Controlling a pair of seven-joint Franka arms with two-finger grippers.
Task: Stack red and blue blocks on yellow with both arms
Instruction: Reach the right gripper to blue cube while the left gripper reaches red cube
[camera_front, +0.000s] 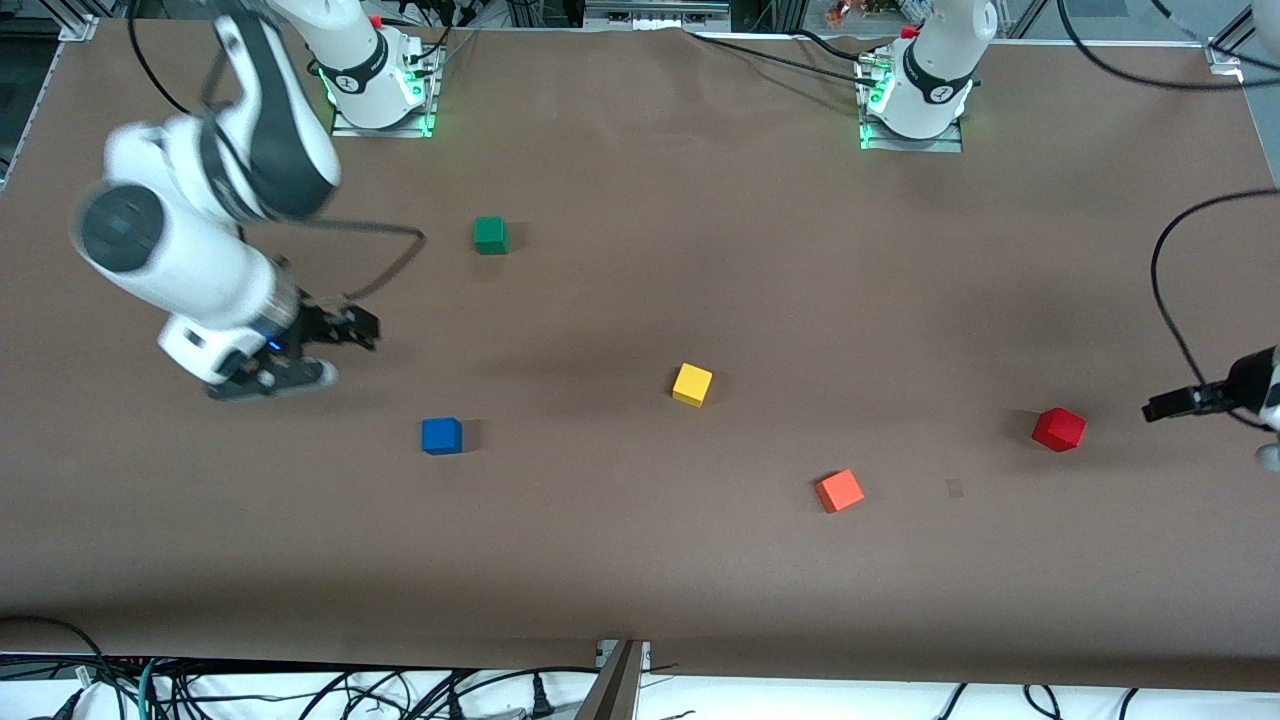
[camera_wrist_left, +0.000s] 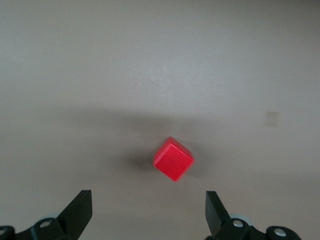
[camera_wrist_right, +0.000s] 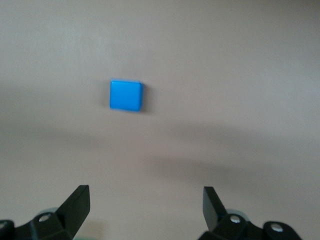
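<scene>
While unlabelled, red block (camera_wrist_left: 173, 159), blue block (camera_wrist_right: 126, 95)

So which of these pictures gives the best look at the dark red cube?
The left wrist view: the red cube sits large near the middle, tilted cornerwise, ahead of the open left hand. The front view shows it small, toward the left arm's end of the table. The right wrist view does not show it, only the blue cube.

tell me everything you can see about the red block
The red block is a small, plain, matte cube in deep red, resting on the brown table toward the left arm's end, turned cornerwise to the table edges. Nothing touches it. The open left hand hangs above it, empty.
</scene>
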